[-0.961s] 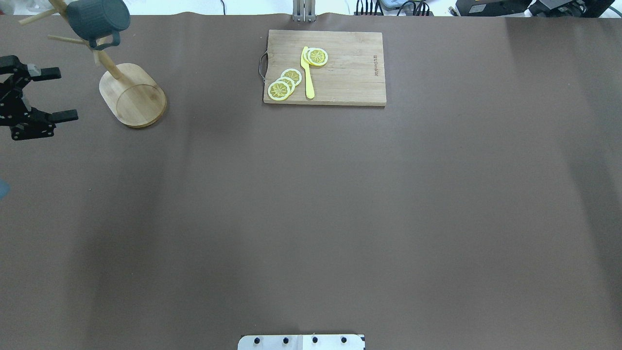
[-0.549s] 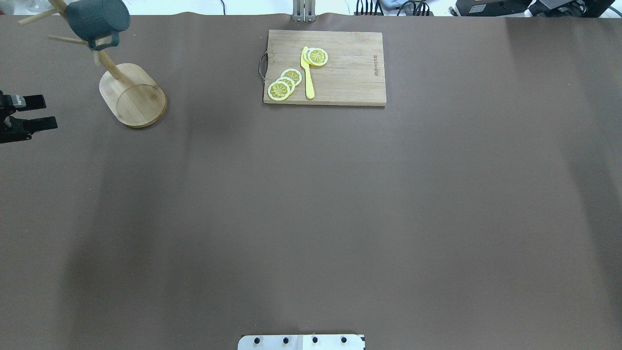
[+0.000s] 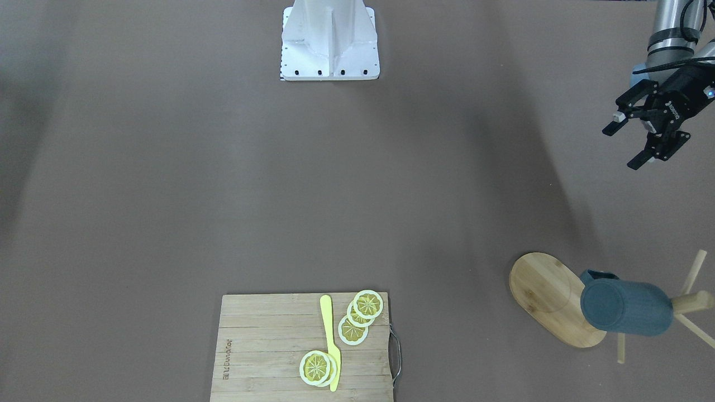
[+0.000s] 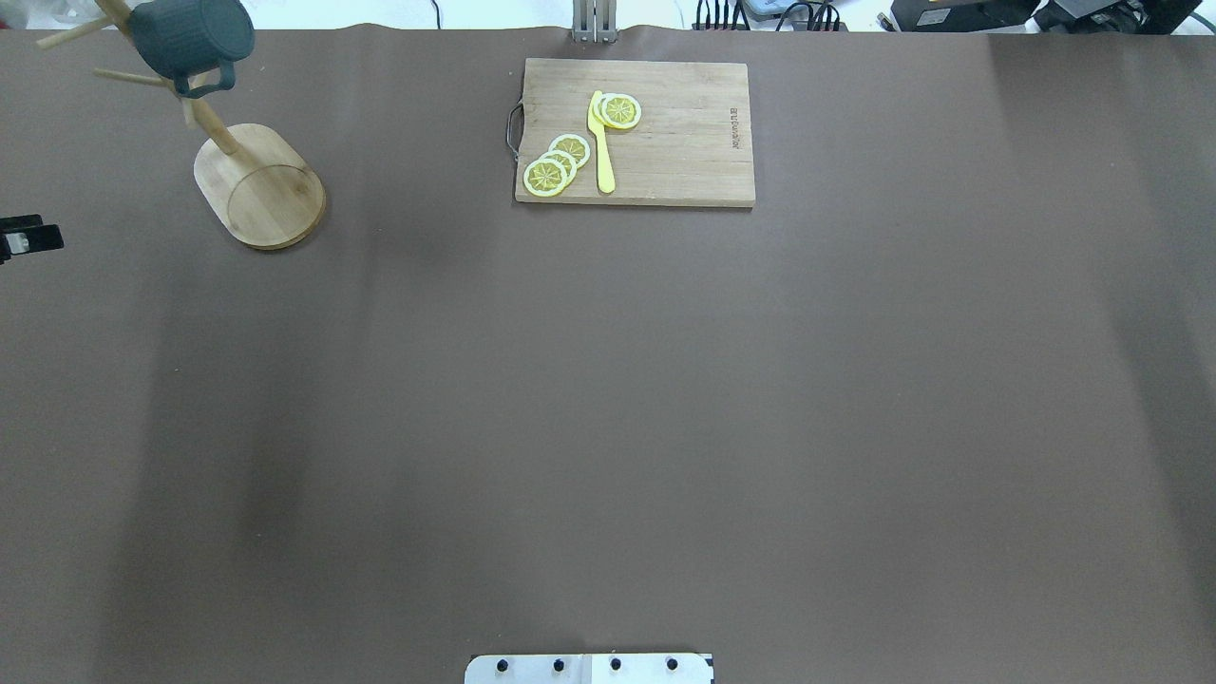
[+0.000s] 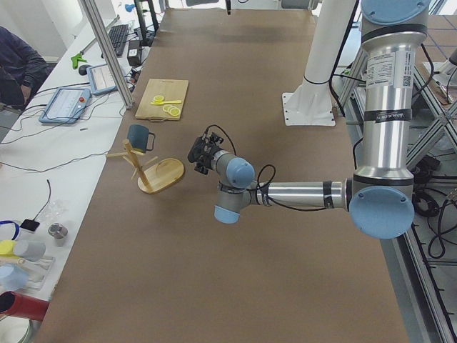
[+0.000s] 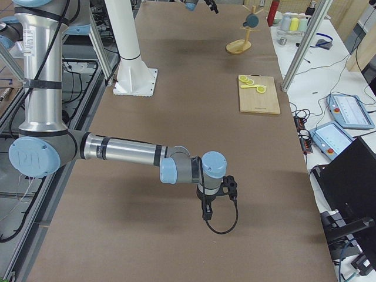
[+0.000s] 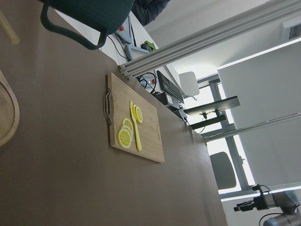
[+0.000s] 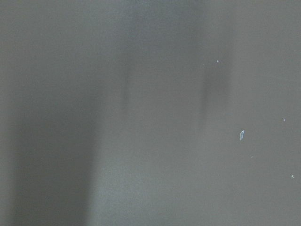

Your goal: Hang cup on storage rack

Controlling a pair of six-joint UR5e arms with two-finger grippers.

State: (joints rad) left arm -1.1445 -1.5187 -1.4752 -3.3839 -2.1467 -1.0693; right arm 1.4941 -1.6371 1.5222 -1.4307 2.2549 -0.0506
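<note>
The blue-grey cup [image 4: 190,38] sits over a peg of the bamboo storage rack [image 4: 266,185], at the table's far left corner. In the front-facing view the cup [image 3: 623,307] lies sideways over the rack's oval base [image 3: 550,296]. My left gripper [image 3: 621,148] is open and holds nothing, well back from the rack and off the table; overhead, only a fingertip [image 4: 33,237] shows at the left edge. The left wrist view catches the cup's [image 7: 89,14] handle from below. My right gripper [image 6: 214,200] hangs low over the table far from the rack; whether it is open or shut I cannot tell.
A bamboo cutting board [image 4: 665,142] with lemon slices [image 4: 556,163] and a yellow knife [image 4: 601,142] lies at the far middle. The robot's white base [image 3: 329,39] stands at the near edge. A person sits at a side desk [image 5: 18,68].
My left gripper has drawn back leftward from the rack, almost out of the overhead view. The cup stays on its peg.
</note>
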